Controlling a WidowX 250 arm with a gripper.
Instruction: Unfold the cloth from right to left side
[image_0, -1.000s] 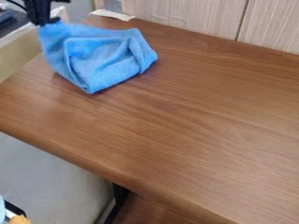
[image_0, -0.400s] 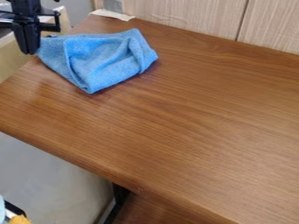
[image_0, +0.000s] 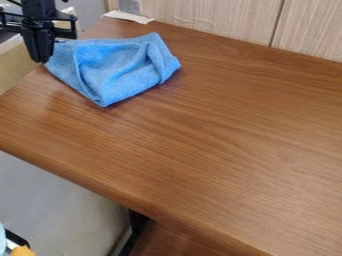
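Observation:
The black gripper (image_0: 40, 60) hangs down at the upper left, over the table's left edge, right beside the left corner of the blue cloth. Whether it holds that corner cannot be made out. The blue cloth (image_0: 110, 67) lies on the far left part of the brown table (image_0: 200, 150), folded and rumpled. A flap edge runs down its left part, thicker folds bunch along its right side, and one corner points toward the front.
A light wood-grain panel (image_0: 220, 20) stands behind the table. A torn pale strip (image_0: 128, 17) lies at the back left edge. The table's front edge slants from the left down to the lower right.
The gripper has come down from the top left and then shifted slightly right. The cloth's left part, raised against the gripper earlier, now lies lower and flatter. Its right side stays put.

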